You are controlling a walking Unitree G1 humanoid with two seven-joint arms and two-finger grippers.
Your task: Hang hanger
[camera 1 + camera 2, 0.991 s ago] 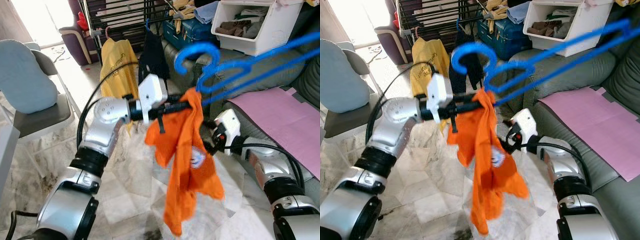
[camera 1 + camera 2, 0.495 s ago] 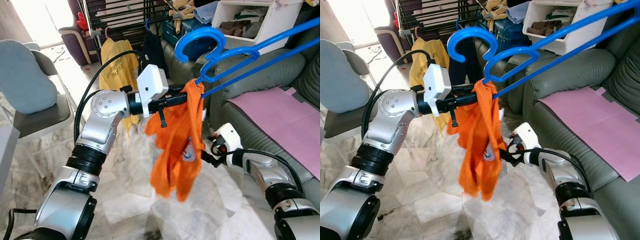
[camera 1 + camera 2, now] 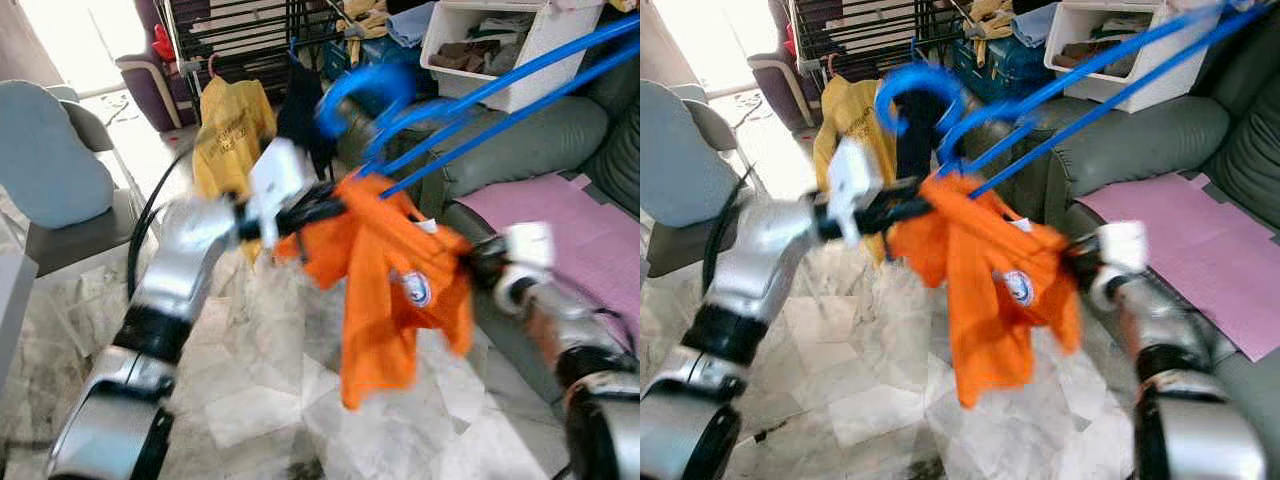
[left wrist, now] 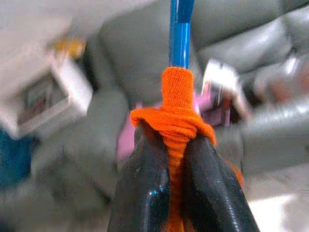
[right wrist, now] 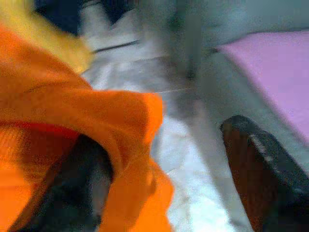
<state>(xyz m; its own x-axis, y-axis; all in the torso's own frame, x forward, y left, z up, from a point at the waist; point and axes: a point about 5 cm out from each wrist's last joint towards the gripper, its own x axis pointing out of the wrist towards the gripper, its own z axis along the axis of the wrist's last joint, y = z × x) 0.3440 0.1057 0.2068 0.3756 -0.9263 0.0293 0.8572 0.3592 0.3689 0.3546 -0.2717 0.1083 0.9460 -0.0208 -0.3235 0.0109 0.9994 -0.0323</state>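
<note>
Centre of the left eye view: left gripper (image 3: 325, 205) reaches in from the left arm and clamps the orange shirt (image 3: 395, 290) where it bunches on the blue hanger (image 3: 470, 105). One hanger; its hook sits at upper centre and its two bars run out to the upper right corner. Right gripper (image 3: 470, 262) is at centre right, against the shirt's far edge. Arms, shirt and hanger are motion-blurred. Shirt has a round white badge; text unreadable. Yellow garment (image 3: 232, 135) at upper left carries dark lettering, also unreadable. White storage bin (image 3: 500, 50) at top right; pink sheet (image 3: 590, 225) on the grey sofa (image 3: 520, 150) at right.

Right eye view: same scene, nothing extra legible.

Left wrist view: both black fingers (image 4: 145, 193) are pressed together on a twisted wad of orange fabric, with the blue hanger bar rising straight out of the wad.

Right wrist view: two fingers spread wide apart; one finger (image 5: 82, 188) is half under orange cloth, the other stands clear of it.
</note>
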